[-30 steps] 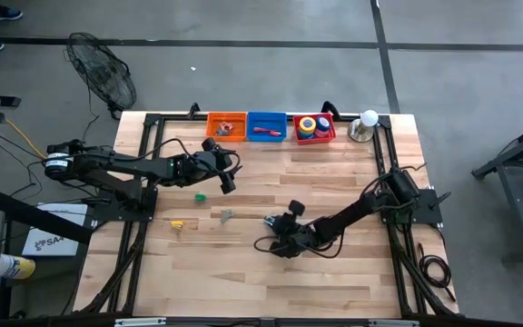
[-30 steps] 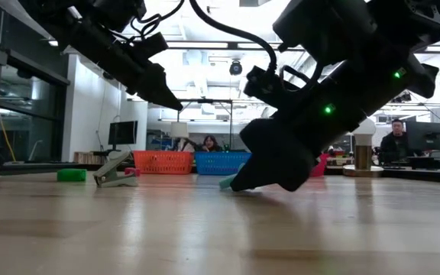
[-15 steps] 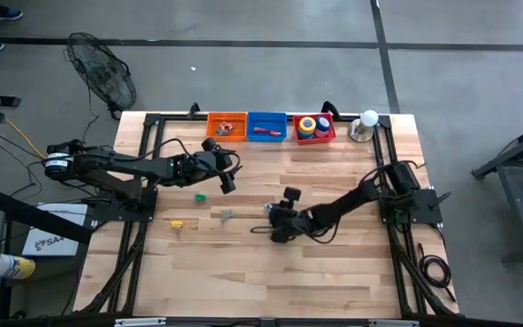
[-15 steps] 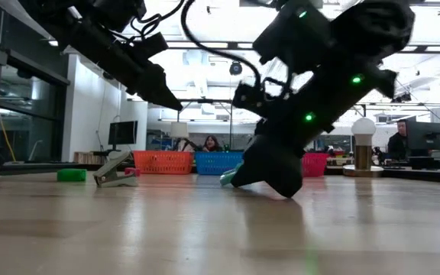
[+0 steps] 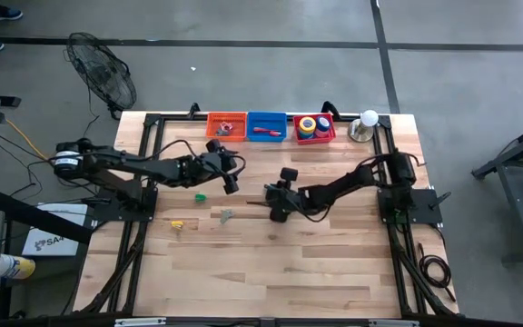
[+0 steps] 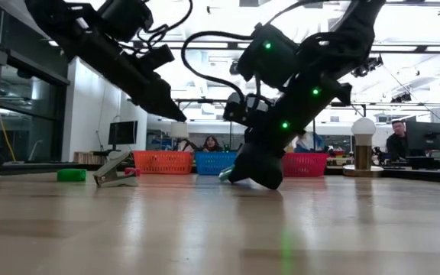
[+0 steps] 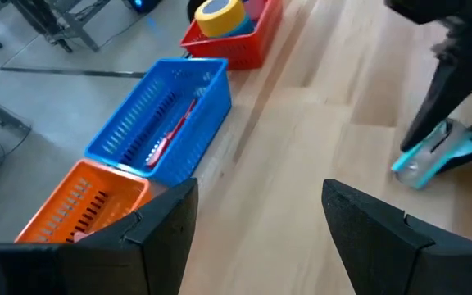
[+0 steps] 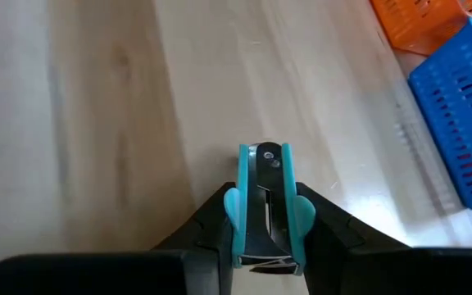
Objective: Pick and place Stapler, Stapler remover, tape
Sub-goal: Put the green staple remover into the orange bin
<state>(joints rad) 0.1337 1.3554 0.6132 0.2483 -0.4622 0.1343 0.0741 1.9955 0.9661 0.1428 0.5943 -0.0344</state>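
My right gripper (image 5: 274, 208) is shut on a teal staple remover (image 8: 265, 205), low over the middle of the table; it also shows in the left wrist view (image 7: 433, 160) and the low view (image 6: 226, 174). My left gripper (image 5: 229, 178) hangs open and empty above the table, left of it and near the baskets; its fingers stand wide apart (image 7: 256, 238). Tape rolls (image 5: 312, 124), yellow, blue and pink, lie in the red basket (image 5: 314, 138). A grey stapler lies on the table. My right gripper pinches the staple remover between its two fingers, one on each teal side grip (image 8: 233, 211). The fingers come slanting down from the table's right. The remover's metal end (image 8: 266, 156) points forward past the fingertips. Whether it touches the table, I cannot tell.
An orange basket (image 5: 226, 116), a blue basket (image 5: 266, 116) with a red item and the red basket stand in a row at the far edge. A white ball on a metal base (image 5: 367, 123) is right of them. A green block (image 5: 200, 195) and a yellow piece (image 5: 177, 224) lie at left.
My right gripper has gone toward the table's far edge and a little left, carrying the teal staple remover low over the table. It has stayed shut on it.
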